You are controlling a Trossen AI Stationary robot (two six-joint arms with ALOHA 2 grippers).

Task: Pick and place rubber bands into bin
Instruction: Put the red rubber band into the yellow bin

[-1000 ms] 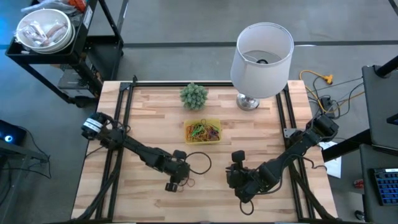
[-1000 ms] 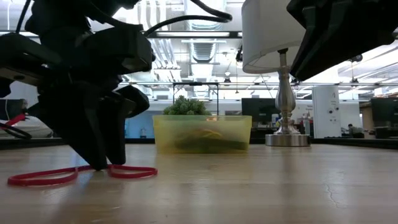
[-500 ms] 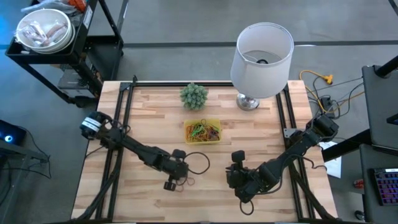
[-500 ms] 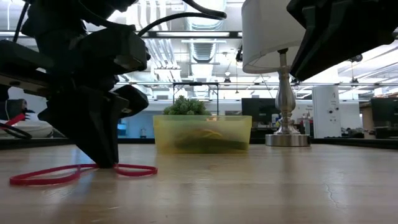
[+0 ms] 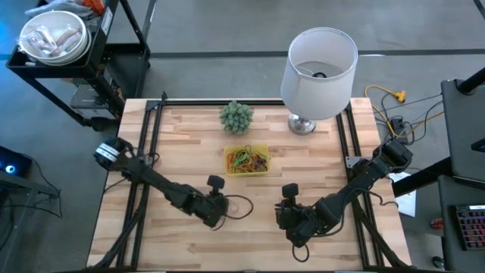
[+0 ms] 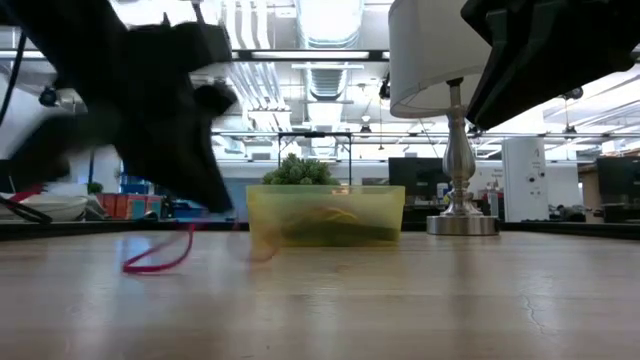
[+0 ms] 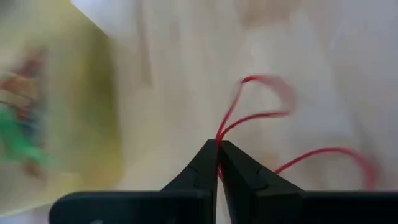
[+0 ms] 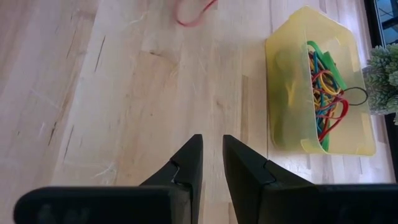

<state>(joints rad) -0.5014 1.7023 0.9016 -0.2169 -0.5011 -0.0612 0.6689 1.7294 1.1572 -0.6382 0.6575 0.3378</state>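
A red rubber band hangs from my left gripper, which is shut on it near the table's middle front. In the low view the band is a blurred loop below the dark hand. The yellow bin stands on the table farther back, with several coloured rubber bands inside. My right gripper hovers at the front right. It is open by a small gap, nothing is between its fingers, and it points toward the band. My left gripper pinches the red band's strands between its two fingertips, where the loop folds together. The fingers slant down toward the table. The band droops slack below and beyond them. Whether its low end still touches the wood, I cannot tell.
A small green plant and a lamp with a white shade stand at the table's far edge behind the bin. A black cable loop lies beside my left gripper. A cart with white bowls stands off the table's far left corner.
My left gripper has shut on the red band that lay flat on the table, then risen and rolled its wrist. The band has been pulled up from the wood at the pinched part, and its loops now dangle and swing below the fingers.
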